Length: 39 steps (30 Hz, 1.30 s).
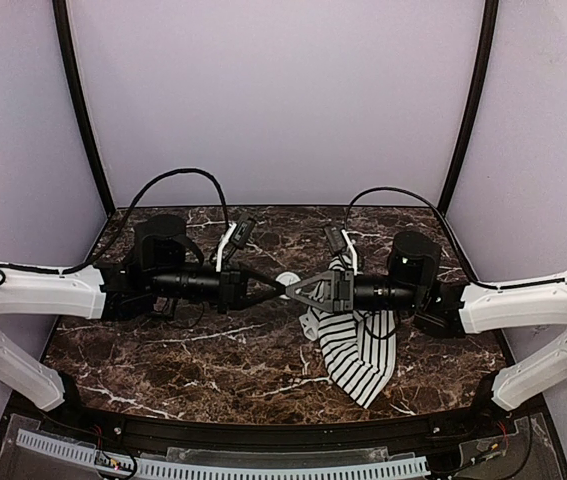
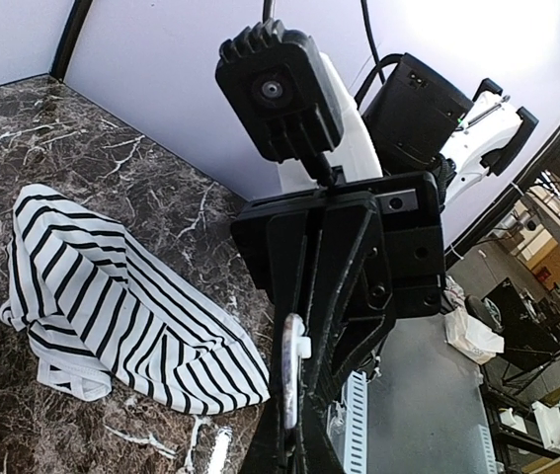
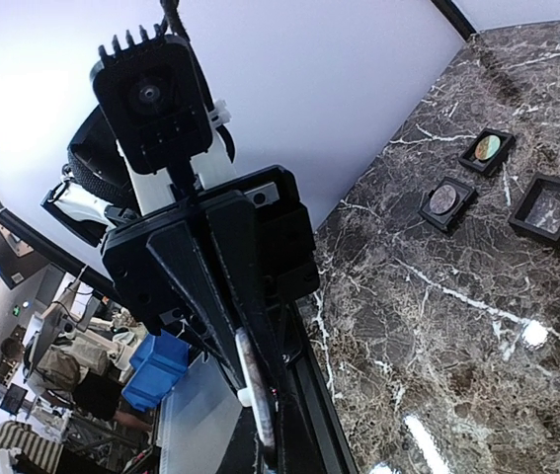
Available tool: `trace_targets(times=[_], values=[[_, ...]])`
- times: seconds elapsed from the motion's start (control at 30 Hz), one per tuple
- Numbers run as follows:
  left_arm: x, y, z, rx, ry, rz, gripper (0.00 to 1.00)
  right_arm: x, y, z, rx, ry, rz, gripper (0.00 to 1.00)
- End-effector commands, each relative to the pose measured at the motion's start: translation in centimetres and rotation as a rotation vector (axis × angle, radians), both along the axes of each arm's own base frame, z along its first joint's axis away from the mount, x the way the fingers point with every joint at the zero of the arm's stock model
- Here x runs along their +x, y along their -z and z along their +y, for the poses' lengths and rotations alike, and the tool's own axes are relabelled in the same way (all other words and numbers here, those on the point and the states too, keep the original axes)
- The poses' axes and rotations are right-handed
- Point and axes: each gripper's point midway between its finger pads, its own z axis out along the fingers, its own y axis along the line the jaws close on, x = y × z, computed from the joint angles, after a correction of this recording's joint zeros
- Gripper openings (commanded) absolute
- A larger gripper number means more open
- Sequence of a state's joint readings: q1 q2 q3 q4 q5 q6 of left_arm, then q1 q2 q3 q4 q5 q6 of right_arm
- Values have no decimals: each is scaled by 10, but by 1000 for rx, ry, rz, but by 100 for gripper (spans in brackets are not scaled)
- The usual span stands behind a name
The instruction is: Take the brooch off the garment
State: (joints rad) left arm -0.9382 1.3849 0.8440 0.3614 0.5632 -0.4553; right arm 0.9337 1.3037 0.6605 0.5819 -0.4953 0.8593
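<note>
Three small black boxes sit on the desk (image 1: 163, 360), at the upper right of the right wrist view. The top box (image 3: 486, 150) holds a shiny round thing. The left box (image 3: 446, 202) holds a grey one. I cannot tell what is in the right box (image 3: 548, 207). Only that view shows them.

The garment (image 1: 358, 345) shows in the other two views, crumpled on the desk, lower right of the middle from above. The left jaws and right jaws are both closed, tip to tip, pinching the brooch (image 1: 288, 280) in the air, apart from the garment.
</note>
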Motion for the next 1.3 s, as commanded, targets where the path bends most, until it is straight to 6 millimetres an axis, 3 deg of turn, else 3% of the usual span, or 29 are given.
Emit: trace_targets(times=[0.0, 0.47, 0.93, 1.27], values=[[-32, -22, 1, -27, 115, -86, 1, 46, 39, -19, -62, 189, 164, 0], [-38, -20, -5, 10, 131, -116, 1, 54, 64, -24, -66, 177, 283, 0], [-21, -23, 7, 17, -8, -151, 1, 60, 82, -39, -63, 225, 356, 0], [3, -24, 21, -36, -129, -51, 1, 59, 73, -42, -38, 230, 312, 0]])
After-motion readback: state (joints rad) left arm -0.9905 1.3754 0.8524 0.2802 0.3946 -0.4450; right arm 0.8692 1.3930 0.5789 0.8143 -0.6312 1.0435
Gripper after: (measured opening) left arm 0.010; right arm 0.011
